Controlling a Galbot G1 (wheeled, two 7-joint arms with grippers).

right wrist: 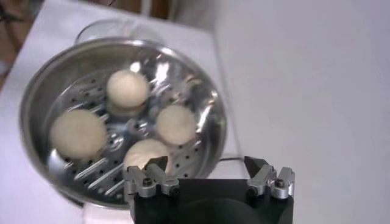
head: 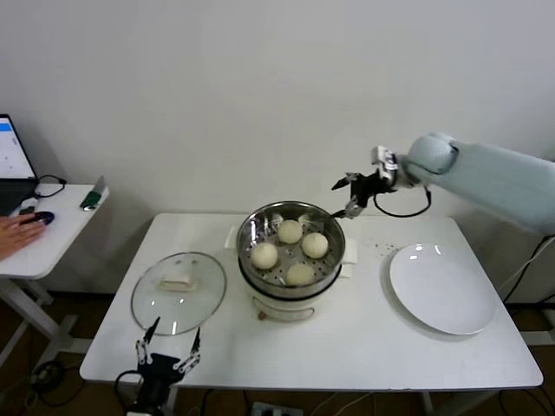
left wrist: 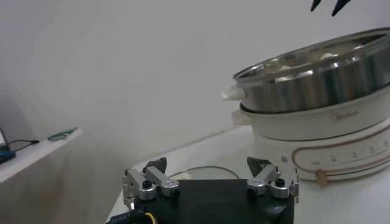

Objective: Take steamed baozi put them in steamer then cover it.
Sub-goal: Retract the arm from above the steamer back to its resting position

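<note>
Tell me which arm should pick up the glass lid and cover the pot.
Left. The left hand is open at the table's near edge just in front of the lid. The right hand, also open, is beyond the steamer, where four baozi sit.

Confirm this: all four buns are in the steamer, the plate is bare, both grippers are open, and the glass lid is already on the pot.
Not quite. The glass lid is not on the steamer; it lies flat on the table to the robot's left of it, as the head view shows. The rest holds: four buns inside, plate bare, left gripper and right gripper open.
</note>
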